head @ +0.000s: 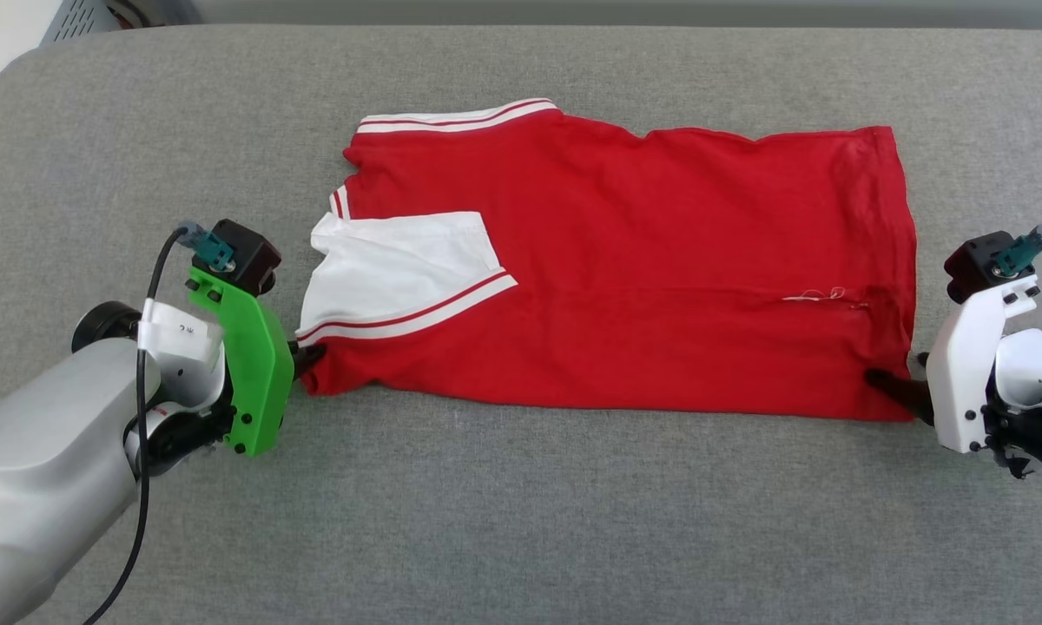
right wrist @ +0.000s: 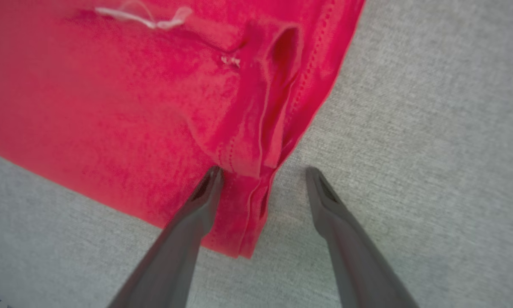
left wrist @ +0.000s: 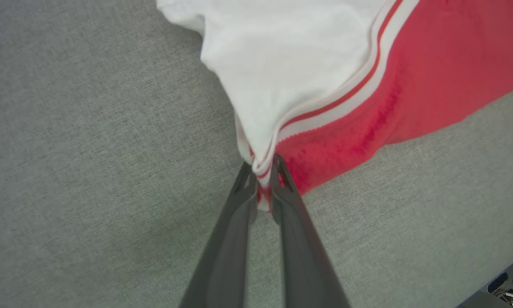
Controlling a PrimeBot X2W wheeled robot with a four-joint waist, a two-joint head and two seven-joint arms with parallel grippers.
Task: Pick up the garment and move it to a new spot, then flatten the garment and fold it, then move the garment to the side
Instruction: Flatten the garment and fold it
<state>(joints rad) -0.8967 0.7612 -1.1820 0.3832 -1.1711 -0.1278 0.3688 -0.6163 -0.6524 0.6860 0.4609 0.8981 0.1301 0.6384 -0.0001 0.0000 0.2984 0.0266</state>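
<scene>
Two end effectors, one garment and one desk make up the scene. Nearest, at the lower left of the head view, the left end effector (head: pixel 306 355) on its silver forearm with a green bracket has its two long dark fingers pinched together on the near left corner of the garment; its own wrist view shows the left end effector (left wrist: pixel 263 165) clamping the cloth just where the white sleeve's striped trim meets the red. At the lower right, the right end effector (head: pixel 896 375), on a white bracket, stands with jaws spread wide: in its wrist view the right end effector (right wrist: pixel 264 171) has one finger over the red hem corner and the other over bare grey cloth, gripping nothing. Between them, the red soft-fabric T-shirt (head: pixel 660 260) lies spread flat across the middle of the grey fabric-covered desk (head: pixel 521 521), one white short sleeve folded over its left part, edged with red-and-white stripes. A second striped band shows at its far upper left edge, and a loose white thread at its lower right.
</scene>
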